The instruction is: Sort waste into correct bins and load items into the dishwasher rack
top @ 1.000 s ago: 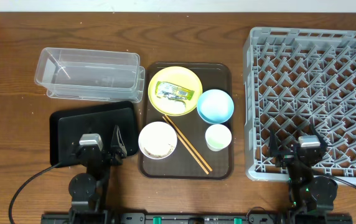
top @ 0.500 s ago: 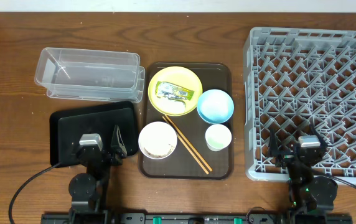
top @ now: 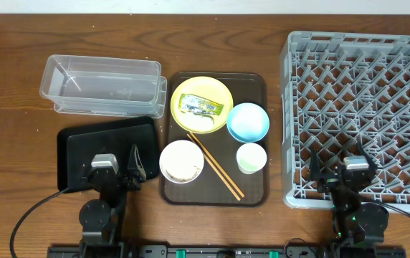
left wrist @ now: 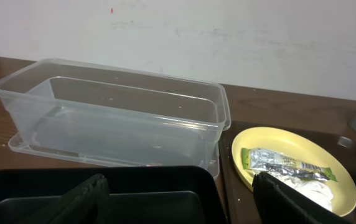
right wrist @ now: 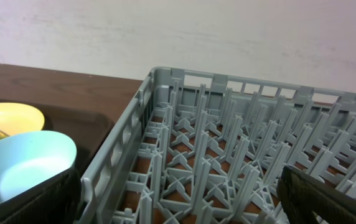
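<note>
**Stock on the brown wooden counter (top: 18, 143), largest first**

1. Large square grey plastic dishwasher rack (top: 363, 107) with upright pegs, at the right. Nothing is loaded in it.
2. Dark brown rectangular serving tray (top: 251, 195), centre, carrying all the tableware.
3. Clear rectangular plastic tub (top: 101, 86), far left, holding nothing.
4. Shallow black rectangular tray (top: 72, 140), near left, touching the tub's near edge.
5. Round yellow plate (top: 223, 92), far end of the serving tray.
6. Light blue bowl (top: 248, 122), just right of the plate.
7. White bowl (top: 181, 160), near left of the serving tray, with brownish traces inside.
8. Pair of wooden chopsticks (top: 216, 166), lying diagonally between the white bowl and the cup.
9. Small pale cup (top: 251, 158), near side of the blue bowl.
10. Crumpled green-and-yellow printed wrapper (left wrist: 281, 163), on the plate.
11. Crumpled white tissue (left wrist: 309, 186), on the plate at the wrapper's near side.

**My tools:** left gripper (left wrist: 184, 208) spread wide and empty over the black tray. Right gripper (right wrist: 178, 208) spread wide and empty over the rack's near edge.

**Step:** by my judgement nothing is sorted yet. The wrapper looks like the first job. It calls for my left gripper to reach right and far, then pinch the foil without dragging the tissue.

**Writing:** the wrapper's print is too small to read, and I see no brand elsewhere.
</note>
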`<control>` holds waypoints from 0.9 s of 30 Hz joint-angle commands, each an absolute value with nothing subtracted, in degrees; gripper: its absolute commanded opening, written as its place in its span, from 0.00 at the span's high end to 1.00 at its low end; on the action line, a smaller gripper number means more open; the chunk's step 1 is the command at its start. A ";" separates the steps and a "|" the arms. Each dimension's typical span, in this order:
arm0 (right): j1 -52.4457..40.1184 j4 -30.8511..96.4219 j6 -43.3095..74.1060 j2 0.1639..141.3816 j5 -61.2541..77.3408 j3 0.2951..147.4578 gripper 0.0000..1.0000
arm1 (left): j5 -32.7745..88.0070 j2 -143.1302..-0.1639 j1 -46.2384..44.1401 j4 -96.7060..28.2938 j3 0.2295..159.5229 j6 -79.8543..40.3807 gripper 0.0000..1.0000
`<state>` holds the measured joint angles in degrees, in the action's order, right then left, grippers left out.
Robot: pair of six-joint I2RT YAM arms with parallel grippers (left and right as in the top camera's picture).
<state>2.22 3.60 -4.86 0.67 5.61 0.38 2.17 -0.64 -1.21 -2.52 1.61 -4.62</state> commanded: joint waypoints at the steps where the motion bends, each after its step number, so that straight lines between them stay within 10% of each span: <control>1: 1.43 3.79 -5.43 0.30 6.09 0.34 0.01 | 0.80 -0.23 -0.93 -4.01 0.23 -4.32 0.23; 27: 1.43 3.77 -5.41 0.27 6.31 0.34 0.01 | -5.82 -0.23 -0.93 -3.55 0.23 -0.21 0.23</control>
<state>2.22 3.60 -4.86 0.69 5.61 0.38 -2.39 -0.62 -1.21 -2.09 1.61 -1.63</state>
